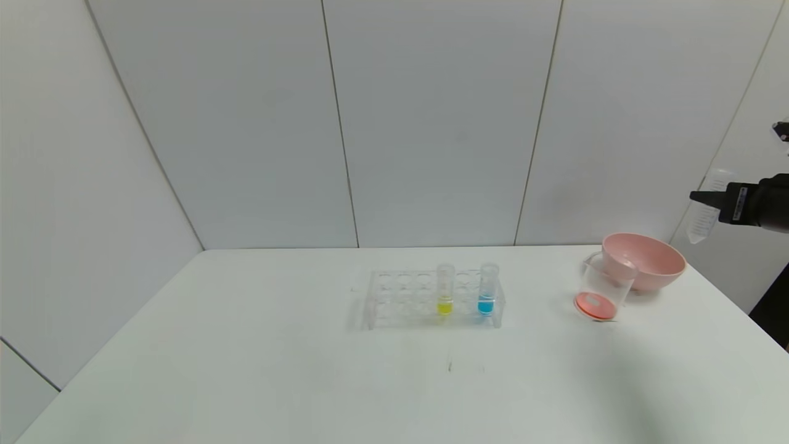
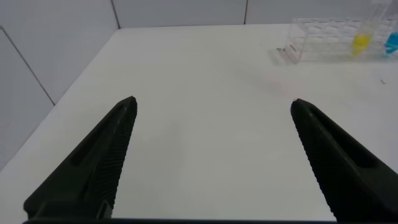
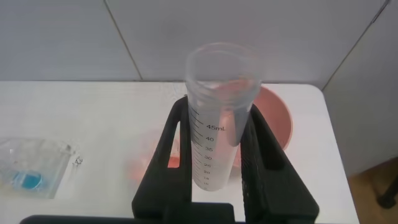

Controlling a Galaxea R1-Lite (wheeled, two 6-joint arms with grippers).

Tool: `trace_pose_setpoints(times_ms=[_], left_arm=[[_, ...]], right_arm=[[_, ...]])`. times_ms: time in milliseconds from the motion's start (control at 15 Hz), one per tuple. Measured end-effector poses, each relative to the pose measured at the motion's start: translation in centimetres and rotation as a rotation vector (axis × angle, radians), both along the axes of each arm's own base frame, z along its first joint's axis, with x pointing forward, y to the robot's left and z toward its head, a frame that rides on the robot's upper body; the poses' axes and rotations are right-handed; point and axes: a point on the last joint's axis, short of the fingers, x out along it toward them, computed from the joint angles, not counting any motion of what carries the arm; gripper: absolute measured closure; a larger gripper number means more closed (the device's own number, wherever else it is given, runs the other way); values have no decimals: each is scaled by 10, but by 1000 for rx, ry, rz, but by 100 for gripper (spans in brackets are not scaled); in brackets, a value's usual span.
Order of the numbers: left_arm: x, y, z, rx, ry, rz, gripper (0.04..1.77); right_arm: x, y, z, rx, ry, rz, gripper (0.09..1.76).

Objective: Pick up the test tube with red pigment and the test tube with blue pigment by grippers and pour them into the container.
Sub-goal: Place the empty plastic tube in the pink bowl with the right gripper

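My right gripper (image 1: 709, 200) is high at the far right, beyond the table edge, and is shut on a clear graduated test tube (image 1: 704, 213). In the right wrist view the gripper (image 3: 217, 111) holds the tube (image 3: 214, 137) between its fingers, and no liquid shows in the tube. The container (image 1: 601, 288), a clear beaker, holds orange-red liquid at its bottom. The test tube with blue pigment (image 1: 487, 290) stands in the clear rack (image 1: 404, 302); it also shows in the left wrist view (image 2: 392, 41). My left gripper (image 2: 214, 102) is open and empty, low over the table's left part.
A yellow-liquid tube (image 1: 445, 290) stands in the rack, left of the blue one. A pink bowl (image 1: 644, 259) sits right behind the beaker near the table's right edge. The wall runs along the table's far edge.
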Motion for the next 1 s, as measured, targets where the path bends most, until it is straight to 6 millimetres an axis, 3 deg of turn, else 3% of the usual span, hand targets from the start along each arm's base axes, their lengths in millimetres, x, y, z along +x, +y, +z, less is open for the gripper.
trace_pose_setpoints(times_ms=[200,600,1000], left_arm=[[0,0,0,0,0,0,5],[0,0,0,0,0,0,5],[0,0,0,0,0,0,5]], right_arm=[[27,-15,-17,-20,-84,-1,134],[88,-27,-59,-27,-79,-7,134],[105,-34,-82,-21,-51,-15,134]])
